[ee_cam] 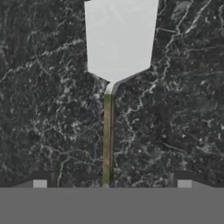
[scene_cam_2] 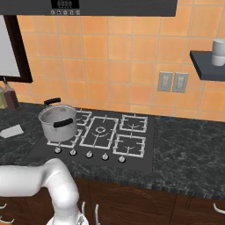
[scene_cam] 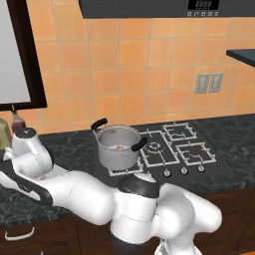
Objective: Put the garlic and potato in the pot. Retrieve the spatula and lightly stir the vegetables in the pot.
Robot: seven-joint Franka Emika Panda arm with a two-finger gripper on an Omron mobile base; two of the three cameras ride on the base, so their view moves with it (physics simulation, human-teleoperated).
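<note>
Hovering over the dark worktop [ee_cam: 48, 113], the claw [ee_cam: 112, 183] stands spread wide, its 2 tips either side of the spatula [ee_cam: 118, 41] handle, pinching nothing. That thin handle lies flat, so closing too high could miss or skid it. Farther off, the pot [scene_cam: 117, 145] sits on the stove [scene_cam_2: 132, 145]; swinging across could clip its rim.

Orange tiled wall [scene_cam_2: 110, 74] rises behind a dark marbled worktop [scene_cam_2: 184, 149] with a built-in gas hob [scene_cam_2: 105, 134]. Two grey outlets [scene_cam_2: 172, 81], a dark-framed window [scene_cam: 15, 55], brown cabinets [scene_cam_2: 145, 206] below.
</note>
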